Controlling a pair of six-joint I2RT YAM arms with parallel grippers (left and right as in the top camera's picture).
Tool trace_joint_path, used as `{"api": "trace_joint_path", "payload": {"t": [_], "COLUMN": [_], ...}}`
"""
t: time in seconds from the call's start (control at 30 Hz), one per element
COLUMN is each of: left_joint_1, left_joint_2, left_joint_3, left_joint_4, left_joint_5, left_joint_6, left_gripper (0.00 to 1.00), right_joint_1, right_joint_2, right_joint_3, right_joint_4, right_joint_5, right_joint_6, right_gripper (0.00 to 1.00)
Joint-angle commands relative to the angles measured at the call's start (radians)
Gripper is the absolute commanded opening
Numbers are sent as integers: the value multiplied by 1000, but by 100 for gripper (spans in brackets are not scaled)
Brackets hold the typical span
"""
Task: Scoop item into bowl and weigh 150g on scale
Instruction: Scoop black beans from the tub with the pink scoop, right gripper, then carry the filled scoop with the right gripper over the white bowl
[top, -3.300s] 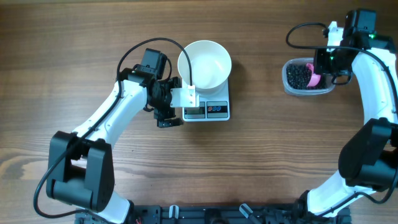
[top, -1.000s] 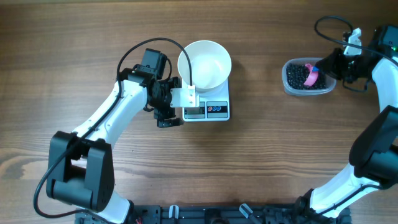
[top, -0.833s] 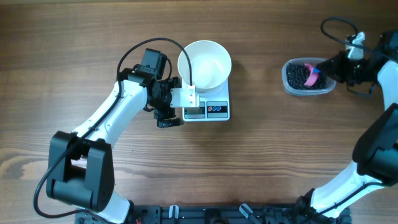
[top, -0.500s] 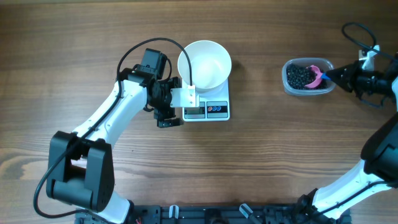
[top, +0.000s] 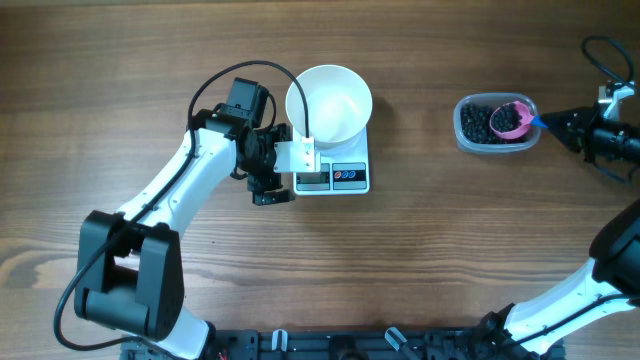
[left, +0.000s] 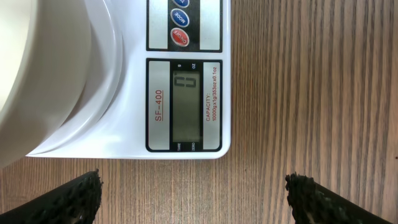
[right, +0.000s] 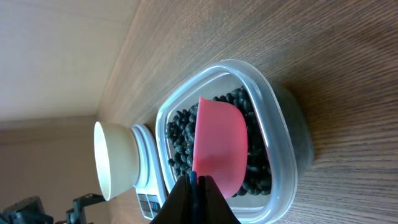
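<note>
empty bowl (top: 330, 103) is set on scale (top: 345, 177). well rt of scale, beans (top: 480, 122) are kept in tub (top: 462, 135); scoop (top: 510, 119) there is pinched by rt tool (right: 194, 186). lt tool (left: 193, 198) is spread wide by scale, empty.

— What's it all standing on?
— A table (top: 450, 250) of brown wood with long, streaked grain, evenly lit with a soft sheen.
— And past its edge?
— From the right wrist, a plain beige surface (right: 56, 50). I can't tell whether it's wall or floor.
</note>
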Motion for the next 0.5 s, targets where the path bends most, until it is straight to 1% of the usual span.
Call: {"api": "trace_joint_path", "payload": {"t": [0.0, 0.07, 0.13, 0.27, 0.47], "left_joint_1": [3, 3, 3, 3, 3], "left_joint_2": [10, 10, 10, 10, 10], "left_joint_3": [-11, -11, -11, -11, -11], "left_joint_4": [0, 0, 0, 0, 0], "left_joint_5": [20, 20, 20, 20, 20], "left_joint_6": [19, 19, 19, 19, 19], "left_gripper": [100, 100, 100, 100, 100], "right_joint_1": [-2, -2, -7, -33, -87], "right_joint_2": [14, 14, 14, 14, 14], "right_joint_3": [-8, -8, -8, -8, -8], "right_joint_4": [-6, -13, -26, -46, -52], "right_joint_5": [-59, -70, -123, -141, -303], "right_joint_6": [-2, -11, -58, -86, -136], "right_gripper": [4, 4, 4, 4, 4]}}
